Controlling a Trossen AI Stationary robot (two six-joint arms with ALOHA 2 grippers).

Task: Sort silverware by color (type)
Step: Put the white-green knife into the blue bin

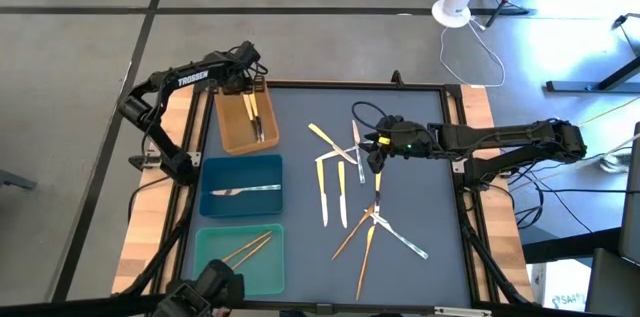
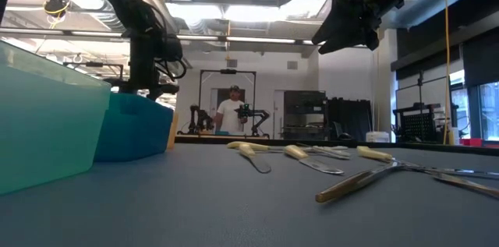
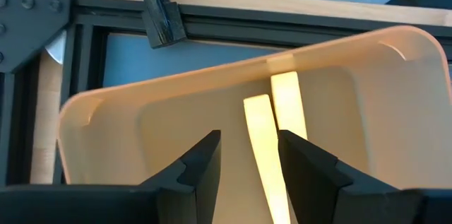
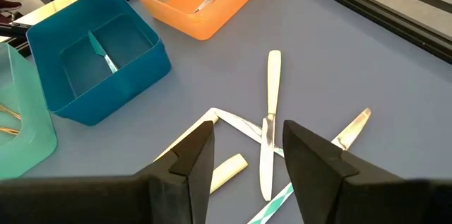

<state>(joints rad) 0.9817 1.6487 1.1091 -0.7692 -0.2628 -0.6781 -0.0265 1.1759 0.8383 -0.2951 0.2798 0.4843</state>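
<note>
Three trays line the table's left side. The brown tray holds two yellow-handled pieces, the blue tray one silver piece, and the teal tray two orange-gold pieces. My left gripper hangs open over the brown tray, its fingers on either side of one yellow handle and above it. Loose silverware lies at mid-table: yellow-handled, silver and orange-gold pieces, some crossed. My right gripper stands open above their far end, holding nothing.
A black cable loops above the mat near the right gripper. The dark mat is bordered by a black frame and wooden side strips. A white fan base stands on the floor beyond the far edge. In the room behind, a person stands.
</note>
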